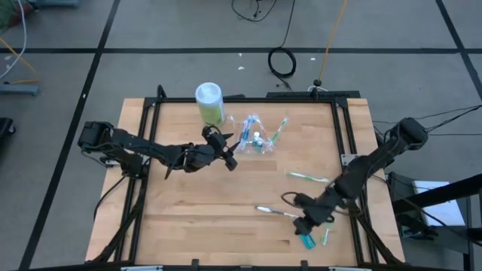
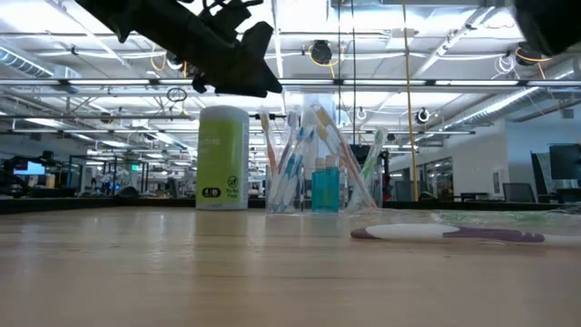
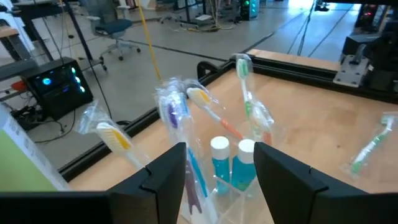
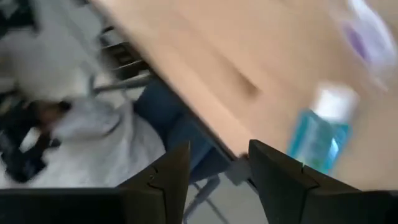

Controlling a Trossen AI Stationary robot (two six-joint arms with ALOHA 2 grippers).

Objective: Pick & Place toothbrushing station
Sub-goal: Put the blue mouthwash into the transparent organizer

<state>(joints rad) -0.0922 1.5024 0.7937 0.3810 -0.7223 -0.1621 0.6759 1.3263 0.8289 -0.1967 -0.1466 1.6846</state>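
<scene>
A small clear cup stands on the table's far middle and holds several wrapped toothbrushes and two blue white-capped tubes. My left gripper is open and empty just left of the cup, which shows ahead of its fingers in the left wrist view. A third blue tube lies near the table's near edge. My right gripper hovers open and empty just above it; the tube also shows in the right wrist view. A purple toothbrush and a green one lie flat on the table.
A green canister with a white lid stands left of the cup, close to my left arm. Another green toothbrush leans to the right in the cup. A small green item lies beside the loose tube. The black table frame runs along the edges.
</scene>
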